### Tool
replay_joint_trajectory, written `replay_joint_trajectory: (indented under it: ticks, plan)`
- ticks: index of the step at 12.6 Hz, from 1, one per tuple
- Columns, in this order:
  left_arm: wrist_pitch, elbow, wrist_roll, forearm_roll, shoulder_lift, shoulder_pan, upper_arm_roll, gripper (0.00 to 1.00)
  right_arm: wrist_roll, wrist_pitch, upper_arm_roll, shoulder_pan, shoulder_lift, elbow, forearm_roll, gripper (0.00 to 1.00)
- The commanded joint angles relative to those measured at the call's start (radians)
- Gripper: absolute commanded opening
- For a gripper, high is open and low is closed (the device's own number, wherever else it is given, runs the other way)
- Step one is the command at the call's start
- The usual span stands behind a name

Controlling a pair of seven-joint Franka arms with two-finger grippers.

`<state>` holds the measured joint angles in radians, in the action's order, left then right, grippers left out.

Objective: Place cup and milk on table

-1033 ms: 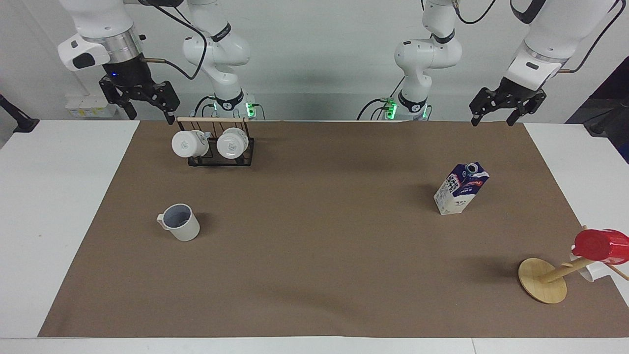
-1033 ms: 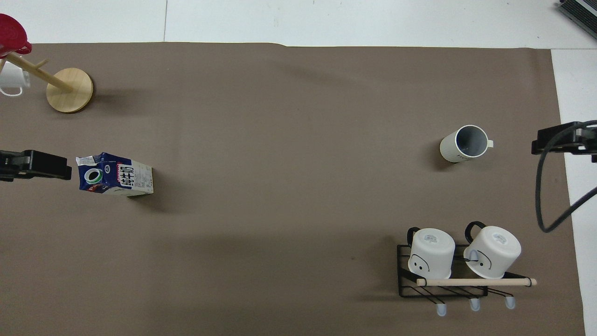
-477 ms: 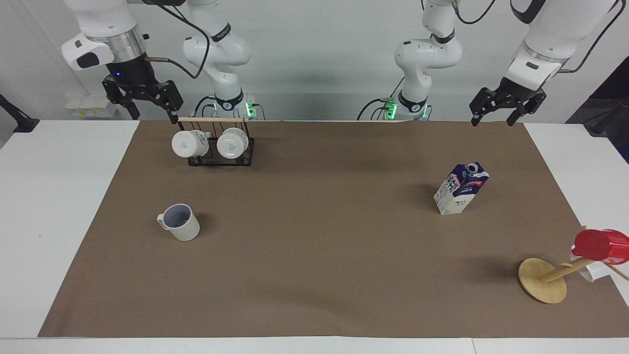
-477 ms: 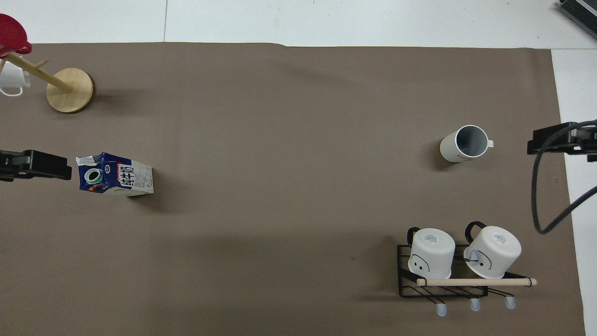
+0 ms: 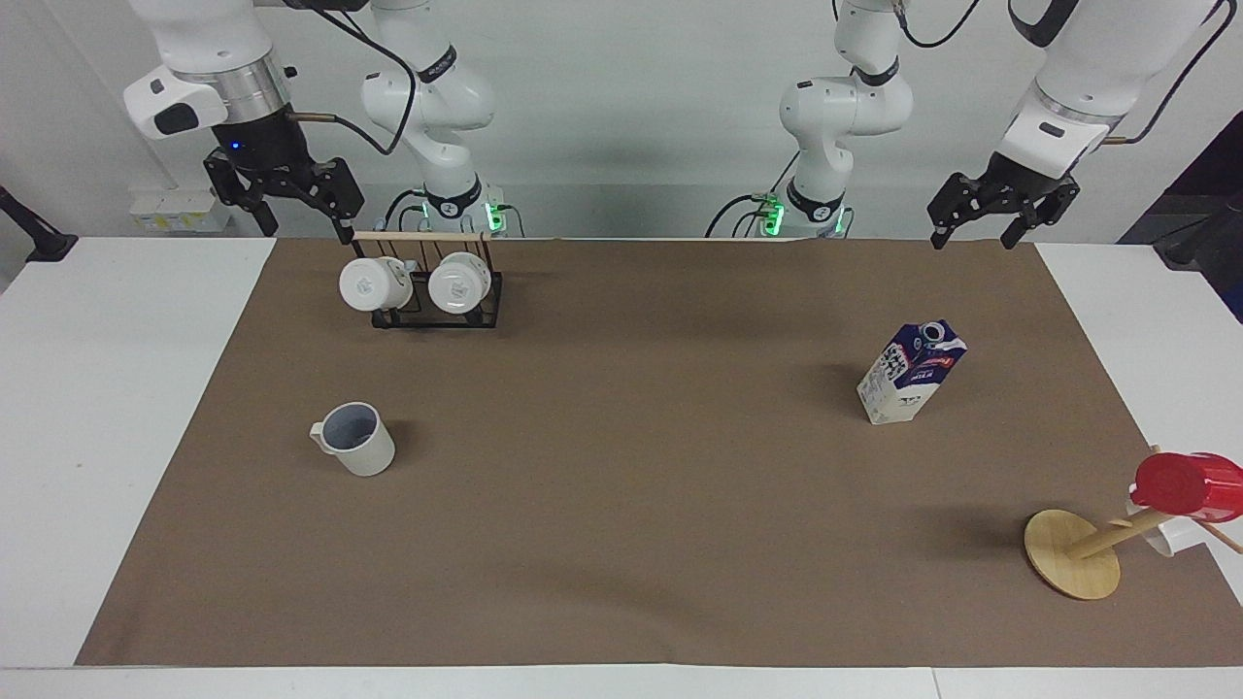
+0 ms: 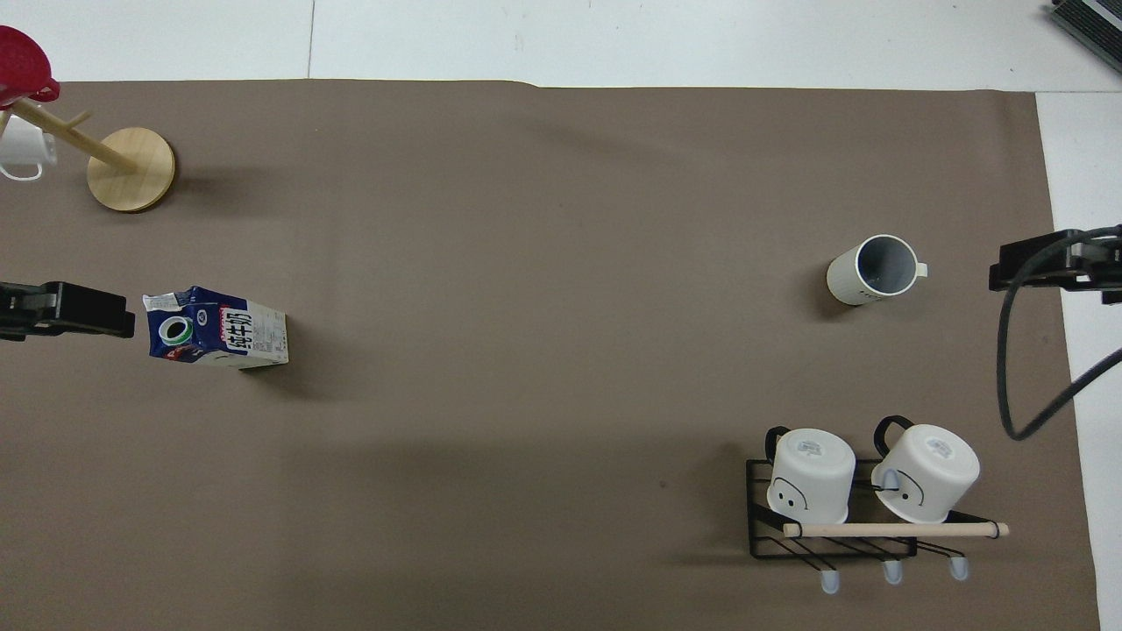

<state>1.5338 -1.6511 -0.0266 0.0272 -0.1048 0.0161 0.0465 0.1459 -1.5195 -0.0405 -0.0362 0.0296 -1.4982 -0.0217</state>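
The cup (image 5: 354, 439) stands upright on the brown mat (image 5: 621, 505) toward the right arm's end of the table; it also shows in the overhead view (image 6: 872, 270). The milk (image 5: 911, 374) stands upright on the mat toward the left arm's end, and shows in the overhead view too (image 6: 217, 327). My right gripper (image 5: 291, 206) hangs open and empty, high over the mat's edge (image 6: 1043, 263), apart from the cup. My left gripper (image 5: 976, 221) (image 6: 66, 308) hangs open and empty, high over the mat beside the milk.
A black wire rack (image 5: 427, 309) with two white mugs (image 6: 868, 478) stands nearer to the robots than the cup. A wooden mug tree (image 5: 1073, 553) holding a red cup (image 5: 1185, 485) and a white mug (image 6: 19, 151) stands farther from the robots than the milk.
My right gripper has barely moved. The left arm, the cup and the milk have not moved.
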Motion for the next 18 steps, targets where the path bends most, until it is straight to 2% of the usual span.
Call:
replay_joint_trajectory:
  ticks: [1,13,18]
  plan:
    - [-0.018,0.013,-0.009,0.008,-0.004,-0.004,0.0,1.0,-0.017,0.018,-0.002,-0.008,0.004,0.007,0.014,1.0]
    - [-0.018,0.013,-0.009,0.008,-0.004,-0.004,0.001,1.0,-0.02,0.002,0.001,-0.021,0.003,0.006,0.012,1.0]
    - [-0.018,0.013,-0.009,0.008,-0.003,-0.004,0.0,1.0,-0.025,-0.057,0.001,-0.022,-0.011,-0.011,0.008,1.0]
